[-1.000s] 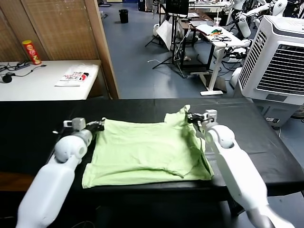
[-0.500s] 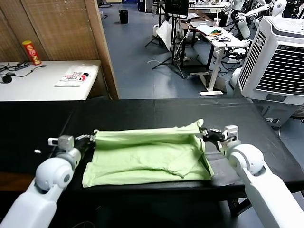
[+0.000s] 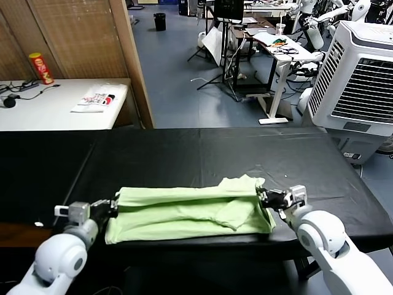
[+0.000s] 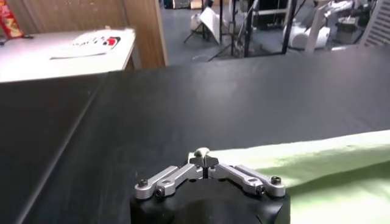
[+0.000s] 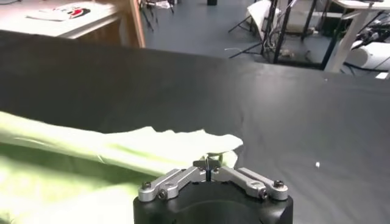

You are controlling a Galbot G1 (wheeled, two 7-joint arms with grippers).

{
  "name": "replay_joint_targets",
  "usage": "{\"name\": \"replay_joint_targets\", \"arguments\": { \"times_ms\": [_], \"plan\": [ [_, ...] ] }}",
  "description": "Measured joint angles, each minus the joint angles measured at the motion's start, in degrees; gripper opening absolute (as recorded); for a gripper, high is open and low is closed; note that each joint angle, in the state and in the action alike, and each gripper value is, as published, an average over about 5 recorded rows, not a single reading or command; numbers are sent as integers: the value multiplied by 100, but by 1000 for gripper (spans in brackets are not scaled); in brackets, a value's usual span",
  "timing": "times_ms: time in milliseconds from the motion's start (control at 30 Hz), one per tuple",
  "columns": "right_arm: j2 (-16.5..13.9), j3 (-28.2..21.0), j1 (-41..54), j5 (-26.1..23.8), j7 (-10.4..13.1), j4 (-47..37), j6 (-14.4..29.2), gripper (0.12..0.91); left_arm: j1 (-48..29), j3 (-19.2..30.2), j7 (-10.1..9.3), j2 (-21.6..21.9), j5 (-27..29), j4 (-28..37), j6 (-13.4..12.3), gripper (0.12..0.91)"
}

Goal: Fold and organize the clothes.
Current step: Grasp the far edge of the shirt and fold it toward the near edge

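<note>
The pale lime-green shirt (image 3: pixel 184 212) lies folded into a long band near the front edge of the black table (image 3: pixel 202 150). My left gripper (image 3: pixel 112 206) is shut on the shirt's left upper corner, and in the left wrist view the gripper (image 4: pixel 203 160) pinches a small tuft of green fabric (image 4: pixel 341 152). My right gripper (image 3: pixel 263 195) is shut on the right upper corner. In the right wrist view the gripper (image 5: pixel 208 163) pinches the edge of the shirt (image 5: pixel 122 149). The collar, buttons and patch are hidden in the folds.
A white side table (image 3: pixel 55 104) at the back left carries a red can (image 3: pixel 40 66) and a printed bag (image 3: pixel 95 98). A large white fan unit (image 3: pixel 359 80) stands at the right. A wooden partition (image 3: pixel 73 37) rises behind the table.
Both grippers have pulled the shirt's far edge toward the front of the table, folding it over onto the near half. The shirt is now a narrower band.
</note>
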Motion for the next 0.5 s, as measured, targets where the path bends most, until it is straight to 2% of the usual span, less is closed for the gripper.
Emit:
{"name": "replay_joint_targets", "arguments": {
  "times_ms": [167, 267, 400, 500],
  "plan": [
    [0, 68, -128, -17, -108, 100, 0, 127, 248, -29, 5, -77, 39, -131, 151, 129],
    [-36, 159, -245, -66, -140, 224, 0, 187, 370, -34, -35, -123, 118, -221, 263, 129],
    [-55, 351, -421, -120, -133, 487, 0, 384, 523, -54, -125, -173, 255, -387, 296, 152],
    [-17, 518, -450, -101, -127, 649, 0, 551, 619, -105, -185, -206, 267, -523, 296, 270]
  ]
}}
